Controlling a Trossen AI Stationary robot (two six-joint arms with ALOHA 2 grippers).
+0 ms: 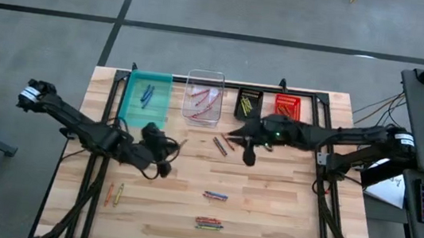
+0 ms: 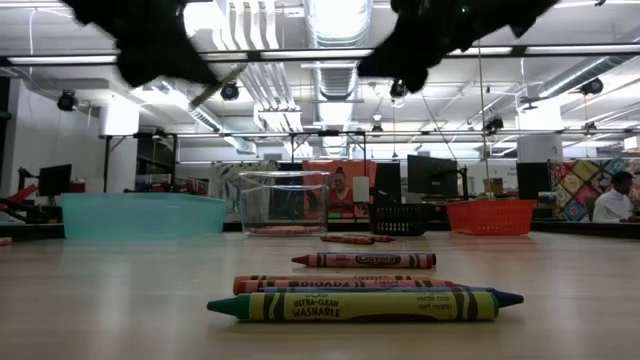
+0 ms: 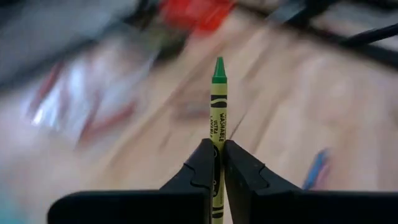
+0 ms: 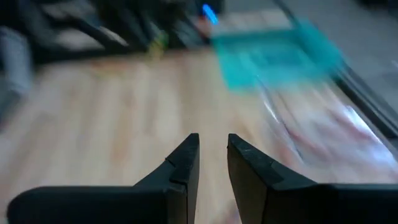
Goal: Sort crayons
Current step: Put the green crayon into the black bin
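Crayons lie scattered over the wooden table (image 1: 281, 215), which bears four bins along its twelve o'clock edge: the teal bin (image 1: 147, 96), the largest, holds two blue crayons (image 1: 147, 95); beside it the clear bin (image 1: 203, 96) holds several red ones; then come the small black bin (image 1: 248, 103) and the small red bin (image 1: 286, 106).

The left gripper (image 1: 160, 164) hangs over the table at about nine o'clock from centre. Its fingers are pressed together, pinching a green crayon (image 3: 217, 106) with a yellow-green wrapper, which sticks out straight past the fingertips.

The right gripper (image 1: 249, 153) hangs just below the black bin, toward one o'clock, its fingers parted by a narrow gap and holding nothing.

Loose crayons on the table: two (image 1: 219, 145) near the centre just beside the right gripper, a few more under that gripper, two (image 1: 115, 194) at seven o'clock, one pair (image 1: 215, 195) just below the centre, and a small cluster of about three (image 1: 209, 224) at six o'clock near the edge.
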